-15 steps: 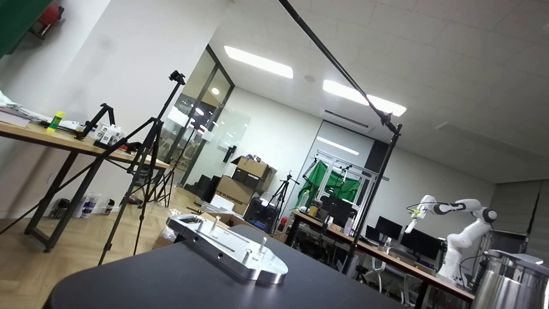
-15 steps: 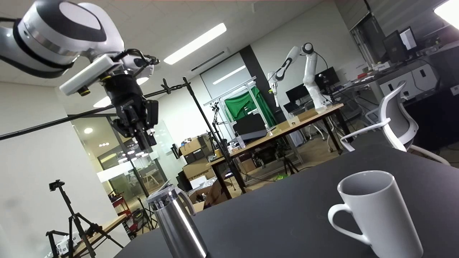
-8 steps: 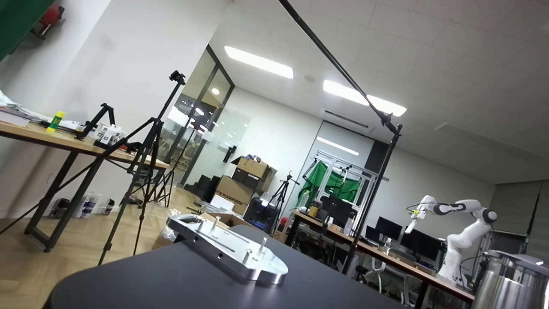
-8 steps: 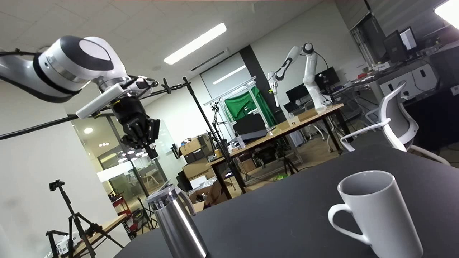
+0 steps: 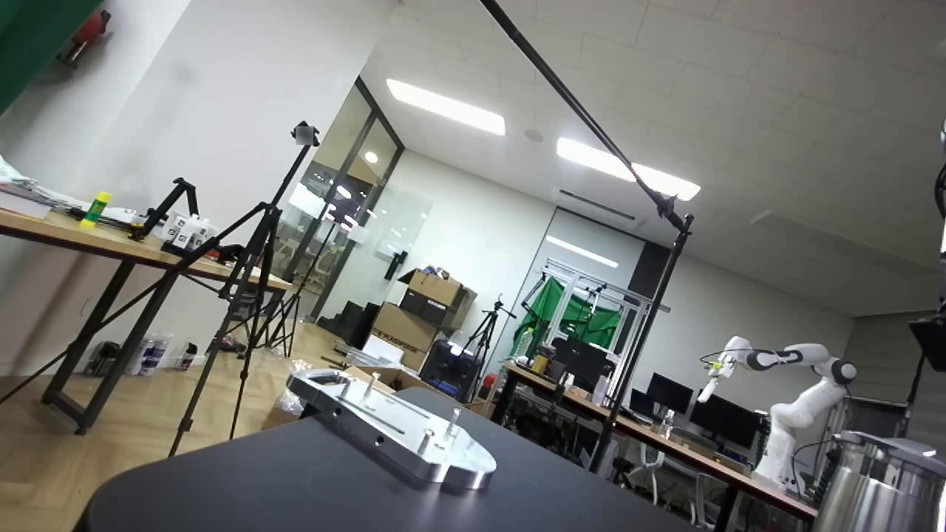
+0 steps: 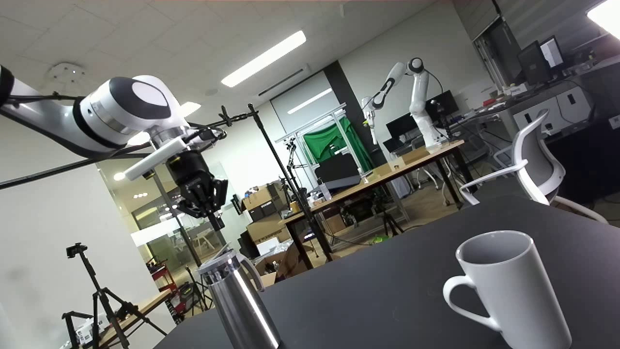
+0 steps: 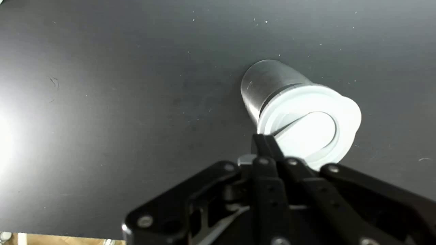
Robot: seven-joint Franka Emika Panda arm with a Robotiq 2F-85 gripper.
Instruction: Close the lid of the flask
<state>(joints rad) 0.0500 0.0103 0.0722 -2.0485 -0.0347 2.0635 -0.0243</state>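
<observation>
The flask is a steel jug (image 6: 244, 310) with a pale top and a handle, upright on the dark table. Its lid flap (image 6: 223, 250) is tilted up above the rim. The flask's upper part also shows at the right edge of an exterior view (image 5: 876, 488). In the wrist view I look down on the steel body (image 7: 272, 83) and the white lid (image 7: 308, 134). My gripper (image 6: 218, 224) is above the flask, apart from it in that exterior view. Its fingertips (image 7: 265, 137) are together with nothing between them, and hide part of the lid's edge.
A white mug (image 6: 513, 291) stands on the dark table (image 6: 368, 300), to the right of the flask in that exterior view. A metal plate with upright pegs (image 5: 399, 425) lies on the table. A black stand pole (image 5: 643, 347) rises behind the table.
The arm and shut gripper have moved down and to the right toward the flask's top. Part of the gripper has come into an exterior view's right edge. The flask has not moved.
</observation>
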